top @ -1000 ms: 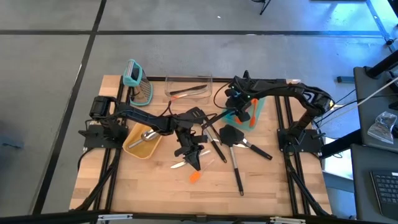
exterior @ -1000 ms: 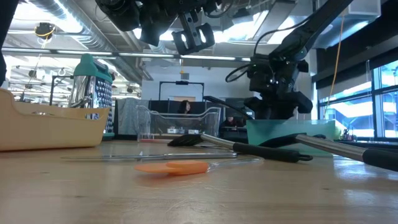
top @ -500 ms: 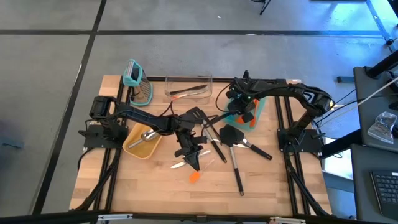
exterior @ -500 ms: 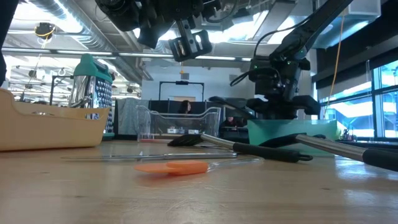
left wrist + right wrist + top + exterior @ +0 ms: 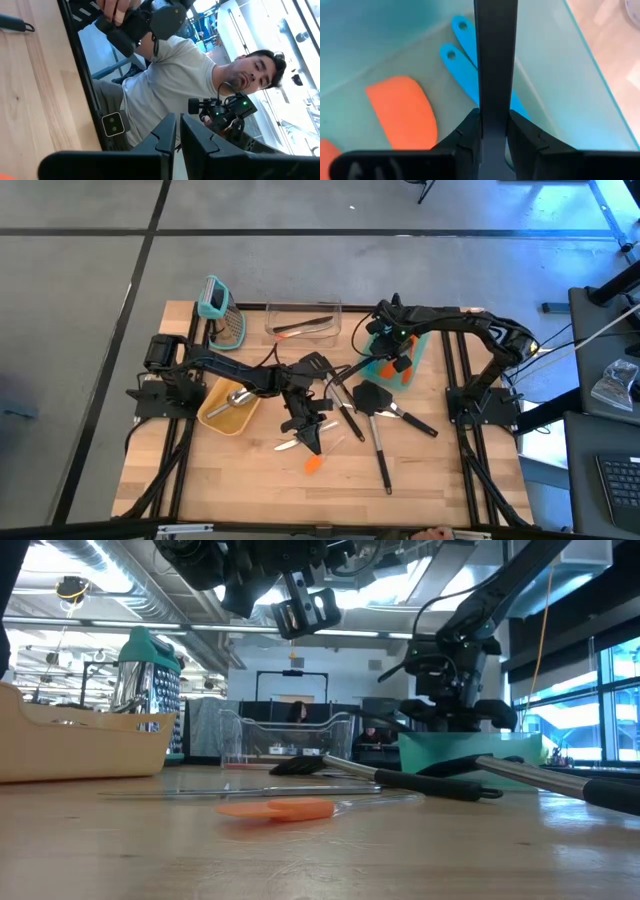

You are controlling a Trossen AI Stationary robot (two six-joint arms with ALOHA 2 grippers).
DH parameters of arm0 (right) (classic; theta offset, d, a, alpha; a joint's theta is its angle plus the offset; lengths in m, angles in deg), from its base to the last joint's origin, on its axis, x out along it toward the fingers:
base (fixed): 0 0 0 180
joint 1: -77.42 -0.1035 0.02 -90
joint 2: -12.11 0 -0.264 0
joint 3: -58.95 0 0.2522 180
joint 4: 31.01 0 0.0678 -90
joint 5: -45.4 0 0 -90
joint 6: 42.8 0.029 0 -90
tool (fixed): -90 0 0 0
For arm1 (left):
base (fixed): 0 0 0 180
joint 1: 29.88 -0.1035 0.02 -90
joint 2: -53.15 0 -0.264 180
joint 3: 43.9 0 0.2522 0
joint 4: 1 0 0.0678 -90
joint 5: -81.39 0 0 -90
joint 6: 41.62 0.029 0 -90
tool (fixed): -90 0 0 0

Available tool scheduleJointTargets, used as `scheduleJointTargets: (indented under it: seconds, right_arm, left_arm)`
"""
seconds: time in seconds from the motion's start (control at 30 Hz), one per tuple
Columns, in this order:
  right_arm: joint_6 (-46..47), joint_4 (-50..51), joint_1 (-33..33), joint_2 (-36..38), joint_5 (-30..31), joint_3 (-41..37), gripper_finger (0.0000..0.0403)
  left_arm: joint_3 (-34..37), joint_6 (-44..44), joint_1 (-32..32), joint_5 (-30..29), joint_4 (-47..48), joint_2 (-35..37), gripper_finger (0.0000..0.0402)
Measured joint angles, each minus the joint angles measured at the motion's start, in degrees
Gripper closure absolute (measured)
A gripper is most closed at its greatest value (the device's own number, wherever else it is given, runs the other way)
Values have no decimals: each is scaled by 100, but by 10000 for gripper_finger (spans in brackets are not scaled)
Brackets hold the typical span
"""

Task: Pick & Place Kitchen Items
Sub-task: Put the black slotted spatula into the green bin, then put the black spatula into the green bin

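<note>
While the left gripper (image 5: pixel 312 432) stays shut and empty at centre frame, the right gripper (image 5: pixel 396 356) has clamped a black utensil handle (image 5: pixel 494 65) and hangs above the teal bin (image 5: pixel 413 360), upper right of the high view, where orange (image 5: pixel 402 111) and blue spatulas (image 5: pixel 465 62) lie.

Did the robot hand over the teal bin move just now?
Yes. The right gripper, shut on a black utensil handle, moved a little sideways above the teal bin.

Left gripper (image 5: pixel 176 131) jaws closed, empty; right gripper (image 5: pixel 494 131) jaws clamped.
</note>
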Motion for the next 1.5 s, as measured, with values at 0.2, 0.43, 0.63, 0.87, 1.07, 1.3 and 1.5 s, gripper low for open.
scheduleJointTargets:
  seconds: [0.2, 0.43, 0.63, 0.87, 1.07, 1.3, 1.5]
  right_arm:
    - [-184, 0, 259, 0, 182, 0, 326]
    - [-85, -14, 371, 0, 182, 0, 326]
    - [440, -56, 371, -2, 184, -2, 316]
    - [1033, -255, 370, -11, 244, -4, 290]
    - [1064, -254, 297, -11, 241, -6, 271]
    - [1034, -260, 187, -11, 312, -4, 237]
    - [1070, -273, 30, -11, 948, -7, 197]
  left_arm:
    - [0, 0, -7, 0, 2, 0, 382]
    - [0, 1, -7, 1, 2, 0, 382]
    - [0, 2, -7, 2, 2, 0, 382]
    - [0, 62, -7, 3, 2, 0, 382]
    - [0, 188, -7, 111, 11, 0, 382]
    - [-2, 516, 31, 160, 404, 0, 382]
    - [-2, 688, 31, 168, 559, 0, 382]
